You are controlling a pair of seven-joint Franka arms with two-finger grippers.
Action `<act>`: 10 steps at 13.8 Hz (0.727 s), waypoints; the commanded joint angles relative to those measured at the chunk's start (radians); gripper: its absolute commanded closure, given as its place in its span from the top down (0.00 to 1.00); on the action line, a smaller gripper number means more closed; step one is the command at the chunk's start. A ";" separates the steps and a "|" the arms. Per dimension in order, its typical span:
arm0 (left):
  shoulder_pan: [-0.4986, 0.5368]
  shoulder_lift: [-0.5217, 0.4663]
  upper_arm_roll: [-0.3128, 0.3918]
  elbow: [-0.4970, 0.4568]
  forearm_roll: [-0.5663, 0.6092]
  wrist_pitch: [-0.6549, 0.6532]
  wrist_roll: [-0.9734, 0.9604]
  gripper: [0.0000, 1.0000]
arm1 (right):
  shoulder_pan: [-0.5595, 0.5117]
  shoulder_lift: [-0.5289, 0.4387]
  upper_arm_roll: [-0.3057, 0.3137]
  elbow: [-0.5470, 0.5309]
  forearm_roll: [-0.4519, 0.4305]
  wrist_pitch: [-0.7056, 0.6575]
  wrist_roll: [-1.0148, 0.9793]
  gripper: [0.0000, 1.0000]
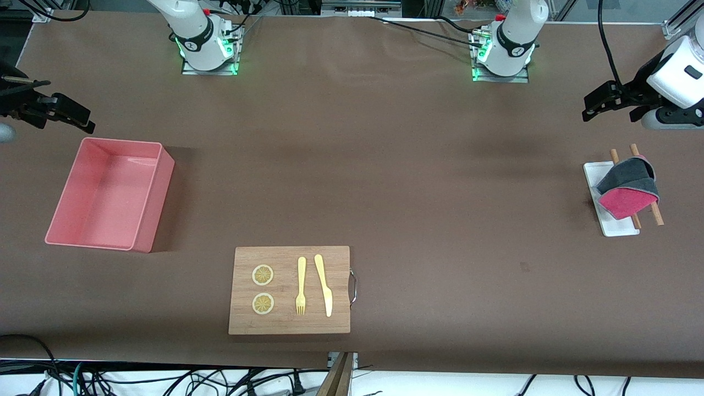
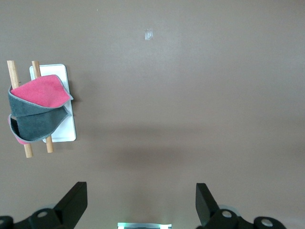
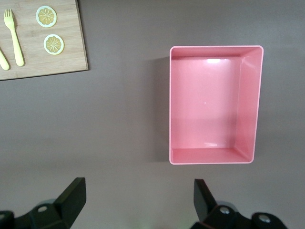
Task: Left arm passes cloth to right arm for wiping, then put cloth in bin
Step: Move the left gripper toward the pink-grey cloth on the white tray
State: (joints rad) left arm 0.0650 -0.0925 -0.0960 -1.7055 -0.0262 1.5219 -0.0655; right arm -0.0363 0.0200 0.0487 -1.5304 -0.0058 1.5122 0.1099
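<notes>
Cloth [image 1: 627, 190] seen folded, grey over crimson, draped on two sticks [image 1: 657, 212] w/ white tray [image 1: 619, 225]; both grippers, left [image 1: 610, 102] & right [image 1: 58, 113], held apart from it, jaws released.

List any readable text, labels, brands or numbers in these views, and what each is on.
None is readable. The cloth, bin, cutting board, white tray and table carry no lettering. Small dark marks on the arm bases are too small to read.

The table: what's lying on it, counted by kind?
Cloth: 1
Pink bin: 1
White tray: 1
Wooden sticks: 2
Cutting board: 1
Lemon slices: 2
Fork: 1
Knife: 1
Total: 10
</notes>
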 commanded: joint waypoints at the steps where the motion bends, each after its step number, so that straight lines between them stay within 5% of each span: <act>1: -0.007 0.013 -0.004 0.001 -0.009 -0.005 0.006 1.00 | -0.010 0.005 0.005 0.013 0.009 -0.007 -0.015 1.00; 7: 0.010 0.088 -0.004 0.017 0.083 0.023 0.057 1.00 | -0.010 0.005 0.005 0.013 0.009 -0.009 -0.015 1.00; 10: 0.105 0.218 -0.001 0.024 0.147 0.128 0.206 1.00 | -0.010 0.005 0.005 0.013 0.009 -0.004 -0.015 1.00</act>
State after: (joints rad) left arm 0.1093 0.0329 -0.0948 -1.7069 0.0666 1.5940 0.0367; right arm -0.0363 0.0205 0.0487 -1.5304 -0.0058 1.5123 0.1099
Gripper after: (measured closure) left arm 0.000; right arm 0.000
